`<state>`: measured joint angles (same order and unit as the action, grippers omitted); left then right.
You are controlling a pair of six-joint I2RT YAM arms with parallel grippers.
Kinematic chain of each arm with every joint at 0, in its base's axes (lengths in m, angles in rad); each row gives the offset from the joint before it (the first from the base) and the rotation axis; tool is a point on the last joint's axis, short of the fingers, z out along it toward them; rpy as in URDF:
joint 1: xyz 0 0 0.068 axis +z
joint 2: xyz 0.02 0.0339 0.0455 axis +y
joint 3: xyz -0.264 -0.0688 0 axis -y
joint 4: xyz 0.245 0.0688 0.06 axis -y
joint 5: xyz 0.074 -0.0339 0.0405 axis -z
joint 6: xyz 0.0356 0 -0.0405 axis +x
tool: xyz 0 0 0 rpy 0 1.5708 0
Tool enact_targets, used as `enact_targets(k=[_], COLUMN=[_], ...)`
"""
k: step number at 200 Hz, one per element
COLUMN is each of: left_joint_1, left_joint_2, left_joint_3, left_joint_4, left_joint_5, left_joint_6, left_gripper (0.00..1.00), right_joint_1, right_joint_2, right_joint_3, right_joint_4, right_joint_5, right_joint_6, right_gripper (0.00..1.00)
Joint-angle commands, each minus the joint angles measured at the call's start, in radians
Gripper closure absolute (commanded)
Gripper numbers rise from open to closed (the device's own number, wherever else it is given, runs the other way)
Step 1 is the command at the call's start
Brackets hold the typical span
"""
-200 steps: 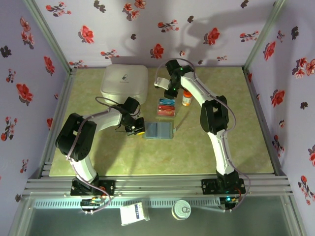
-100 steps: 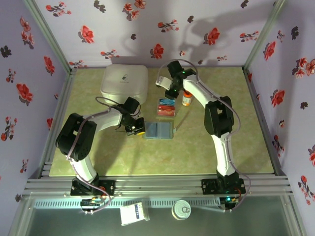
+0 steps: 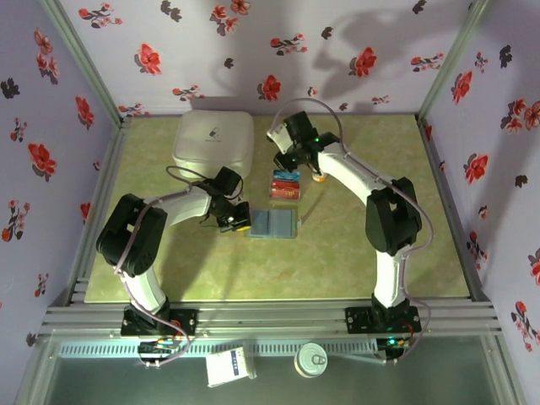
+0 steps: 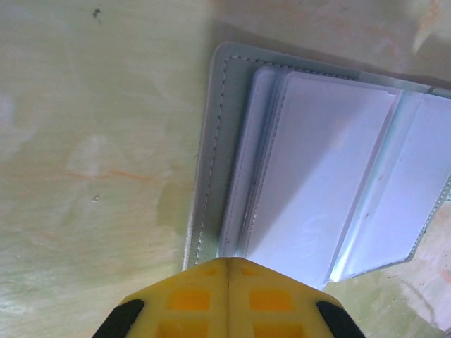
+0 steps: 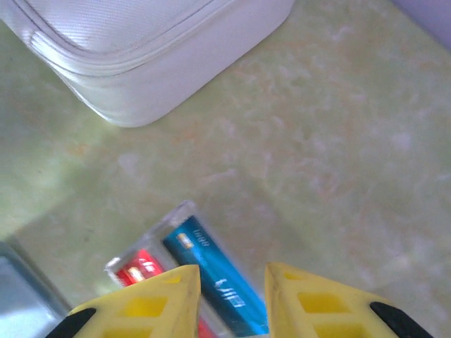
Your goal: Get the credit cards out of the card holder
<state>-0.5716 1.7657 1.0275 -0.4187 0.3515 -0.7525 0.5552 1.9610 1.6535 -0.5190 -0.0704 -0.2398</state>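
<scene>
Left wrist: my left fingers (image 4: 190, 299) together, tips at near edge of open card holder (image 4: 310, 176). Right wrist: right fingers (image 5: 151, 303) apart, empty, above credit cards (image 5: 211, 282) flat on table (image 5: 317, 141). Cards likely stiff, slick, light; I'd pinch short edge.

The card holder (image 3: 274, 224) lies open and flat on the table (image 3: 354, 253), near its middle. It is grey-teal with a stitched edge, and its pale blue-grey inner panels face up, fanned one over another. The credit cards (image 3: 285, 183) lie outside it, in a small pile just beyond its far edge, not touching it. A blue-teal card (image 5: 211, 282) lies beside a red card (image 5: 137, 271), both flat, long sides together.
</scene>
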Motion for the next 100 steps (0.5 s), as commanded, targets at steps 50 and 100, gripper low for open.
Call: enact_targets(k=[50, 100], left_joint_1=[-0.011, 0.005], left_joint_2=[-0.017, -0.011], left_joint_3=[-0.005, 0.039], left_joint_4=[0.002, -0.036], left_joint_5=[0.015, -0.021], left_joint_6=[0.007, 0.051], left_gripper=[1.0, 1.0], right_joint_1=[0.101, 0.14], right_joint_2=[-0.158, -0.189], right_joint_3=[-0.333, -0.447], right_joint_4=[0.215, 0.22], right_joint_5=[0.033, -0.032], right_joint_6=[0.598, 0.874], right_gripper=[0.75, 0.78])
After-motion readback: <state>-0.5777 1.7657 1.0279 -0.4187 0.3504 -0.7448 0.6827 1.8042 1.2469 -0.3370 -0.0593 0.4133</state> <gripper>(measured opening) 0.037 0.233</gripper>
